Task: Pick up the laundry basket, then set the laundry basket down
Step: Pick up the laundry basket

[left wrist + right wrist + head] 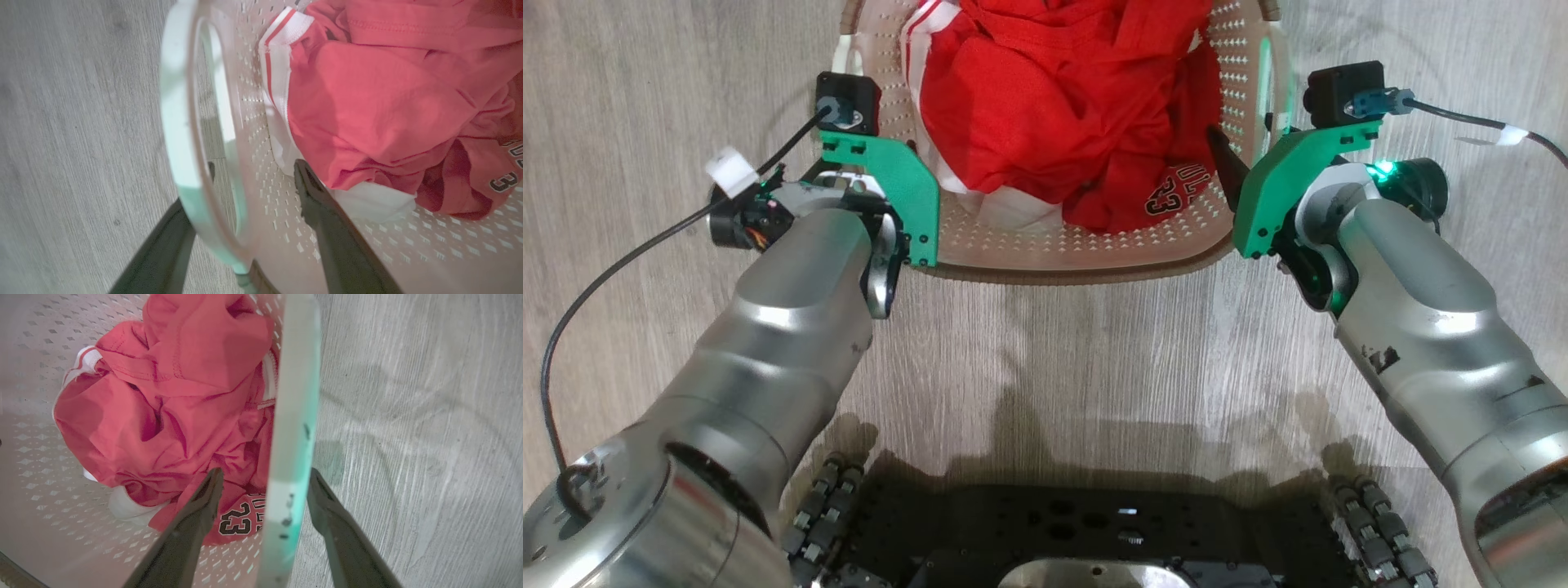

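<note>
1. Your laundry basket (1045,249) is dead ahead at the top middle of the head view, over the grey wood-look floor (1094,343) and right between your two arms. I can't tell whether its bottom is actually resting on the floor.
2. Heaped inside it is a crumpled red jersey (1062,106) with white trim and a "23" on it.
3. Your left pincer (255,165) is spread wide and straddles the basket's left side. One finger is outside, past the white left handle (175,122). The other is inside along the perforated wall, with its tip just beside the jersey. It's got hold of nothing.
4. Your right pincer (264,471) is also parted, with the right handle (294,396) between its fingers. The inner finger sits over the jersey with a gap to the handle, and the outer finger is just beside the handle's outer edge. It isn't pinching the handle.
</note>
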`<state>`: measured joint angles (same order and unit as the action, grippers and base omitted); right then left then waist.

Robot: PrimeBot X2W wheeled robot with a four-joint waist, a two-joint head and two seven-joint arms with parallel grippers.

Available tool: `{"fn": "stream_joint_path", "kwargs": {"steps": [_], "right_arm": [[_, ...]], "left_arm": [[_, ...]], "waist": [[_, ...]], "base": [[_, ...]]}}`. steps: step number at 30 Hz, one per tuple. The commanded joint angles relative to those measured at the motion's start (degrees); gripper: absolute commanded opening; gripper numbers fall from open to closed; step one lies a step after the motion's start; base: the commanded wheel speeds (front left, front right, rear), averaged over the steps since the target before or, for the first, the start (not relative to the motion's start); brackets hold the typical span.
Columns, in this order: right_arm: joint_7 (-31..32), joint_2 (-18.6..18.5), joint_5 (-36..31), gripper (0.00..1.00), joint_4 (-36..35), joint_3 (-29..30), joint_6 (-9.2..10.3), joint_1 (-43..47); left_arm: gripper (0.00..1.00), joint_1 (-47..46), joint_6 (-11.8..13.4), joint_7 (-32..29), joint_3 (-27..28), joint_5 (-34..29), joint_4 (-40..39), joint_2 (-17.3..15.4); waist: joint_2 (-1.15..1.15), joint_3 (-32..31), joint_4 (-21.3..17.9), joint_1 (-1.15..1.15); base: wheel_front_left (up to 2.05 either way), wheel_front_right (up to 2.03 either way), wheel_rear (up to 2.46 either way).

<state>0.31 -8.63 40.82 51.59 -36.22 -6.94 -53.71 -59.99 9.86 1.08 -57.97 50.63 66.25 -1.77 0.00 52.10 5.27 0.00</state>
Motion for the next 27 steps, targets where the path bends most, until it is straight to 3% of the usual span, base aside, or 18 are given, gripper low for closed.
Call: {"fn": "stream_joint_path", "kwargs": {"steps": [1,7,8,9,10,11,27], "right_arm": [[-0.86,0.83,-0.29,1.0,-0.49,-0.85,-0.55,1.98],[-1.61,0.71,-0.46,1.0,0.47,-1.09,-0.55,1.72],[-1.69,0.66,-0.44,0.92,0.63,-1.13,-0.55,1.67],[-1.75,0.62,-0.4,0.27,0.75,-1.17,-0.55,1.63],[-1.84,0.56,-0.35,0.01,0.81,-1.22,-0.55,1.59],[-1.95,0.5,-0.3,0.0,0.82,-1.29,-0.55,1.55],[-1.86,-1.13,1.72,0.0,0.46,-2.91,-0.55,1.94]], "left_arm": [[1.0,0.44,0.37,0.45,0.01,0.54,-1.01,-1.1],[1.0,0.46,0.84,0.8,-1.88,2.6,-1.7,-1.1],[1.0,0.47,0.78,0.82,-2.14,3.03,-1.91,-1.1],[0.48,0.5,0.67,0.81,-2.37,3.52,-2.08,-1.1],[0.11,0.48,0.63,0.87,-2.67,3.91,-2.22,-1.1],[0.0,0.48,0.6,0.99,-2.97,4.27,-2.33,-1.1],[0.0,0.44,0.27,2.66,-7.64,9.39,-3.37,-1.1]], "waist": [[0.0,0.09,0.11,0.0],[0.0,0.33,0.31,0.0],[0.0,0.38,0.34,0.0],[0.0,0.42,0.38,0.0],[0.0,0.45,0.43,0.0],[0.0,0.48,0.46,0.0],[0.0,-0.63,0.96,0.0]], "base": [[0.0,0.0,0.0],[0.0,0.0,0.0],[0.0,0.0,0.0],[0.0,0.0,0.0],[0.0,0.0,0.0],[0.0,0.0,0.0],[0.0,0.0,0.0]]}}
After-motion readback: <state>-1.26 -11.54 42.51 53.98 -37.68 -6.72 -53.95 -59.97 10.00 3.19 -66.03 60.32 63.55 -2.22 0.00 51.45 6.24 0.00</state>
